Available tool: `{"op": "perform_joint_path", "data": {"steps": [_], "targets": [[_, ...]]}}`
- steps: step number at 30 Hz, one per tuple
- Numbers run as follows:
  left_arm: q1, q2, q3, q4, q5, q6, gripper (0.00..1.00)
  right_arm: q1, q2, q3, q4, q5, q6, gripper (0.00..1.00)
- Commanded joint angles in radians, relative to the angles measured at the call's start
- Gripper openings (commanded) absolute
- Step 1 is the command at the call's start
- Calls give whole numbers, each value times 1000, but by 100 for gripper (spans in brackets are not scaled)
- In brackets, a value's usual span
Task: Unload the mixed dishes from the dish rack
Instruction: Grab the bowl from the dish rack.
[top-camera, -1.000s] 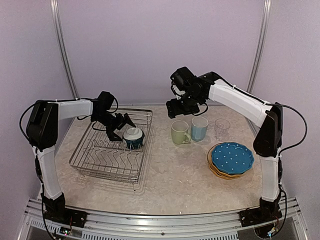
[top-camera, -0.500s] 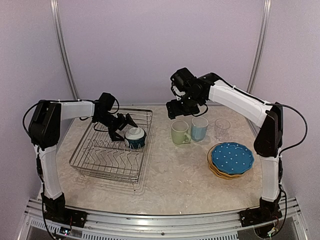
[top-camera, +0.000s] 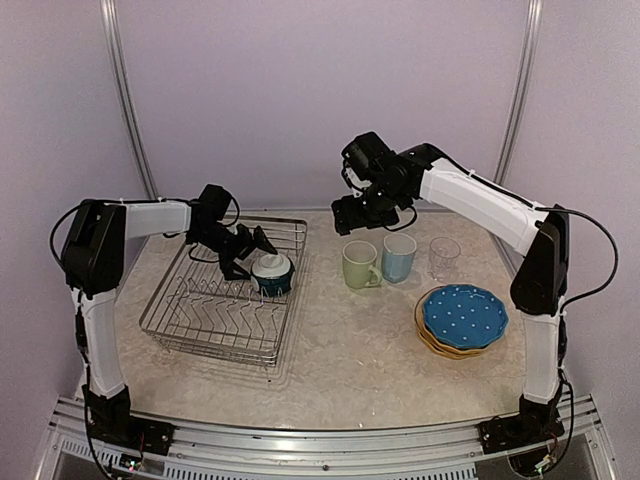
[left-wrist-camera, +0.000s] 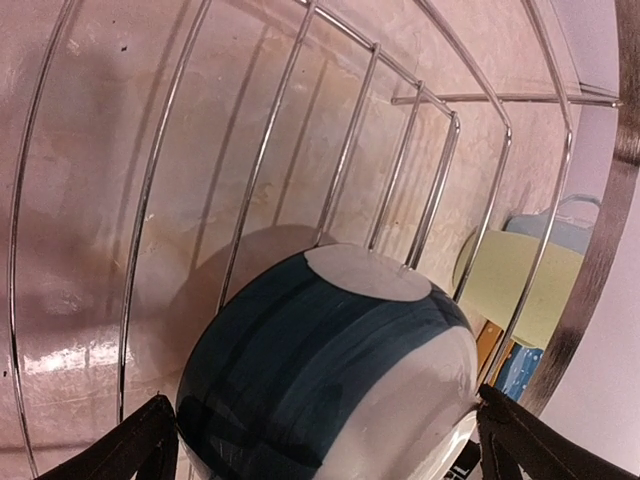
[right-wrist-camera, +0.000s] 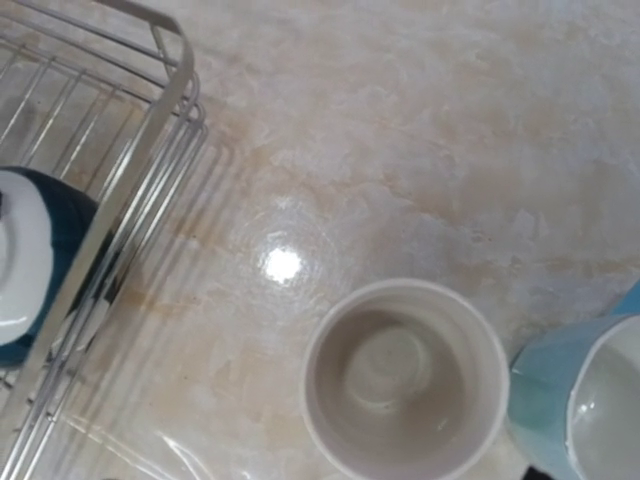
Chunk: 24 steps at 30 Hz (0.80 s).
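Rack (top-camera: 200, 330) wires fence your bowl (top-camera: 270, 274) at its right side; the green mug (top-camera: 359, 266) stands outside. Your left gripper (top-camera: 247, 255) straddles the bowl, fingers wide apart, perhaps touching. The right gripper's (top-camera: 356, 220) spread is wide, though not full.

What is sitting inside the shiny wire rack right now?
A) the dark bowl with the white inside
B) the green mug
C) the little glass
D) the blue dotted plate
A: the dark-teal bowl is the only dish inside the dish rack. The light green mug, the small clear glass and the blue dotted plate all stand on the table to the rack's right.
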Motion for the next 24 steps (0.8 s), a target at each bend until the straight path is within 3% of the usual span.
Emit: {"op": "perform_joint_path", "data": {"steps": [1, 8, 14, 24], "targets": [[-19, 57, 59, -81, -60, 38, 99, 16, -38, -13, 21, 1, 2, 84], [-24, 59, 59, -77, -72, 60, 99, 24, -43, -24, 25, 7, 2, 84], [-5, 19, -37, 120, 141, 24, 99, 26, -62, -69, 49, 5, 6, 84], [-9, -119, -106, 219, 191, 19, 99, 31, -55, -67, 59, 8, 7, 84]]}}
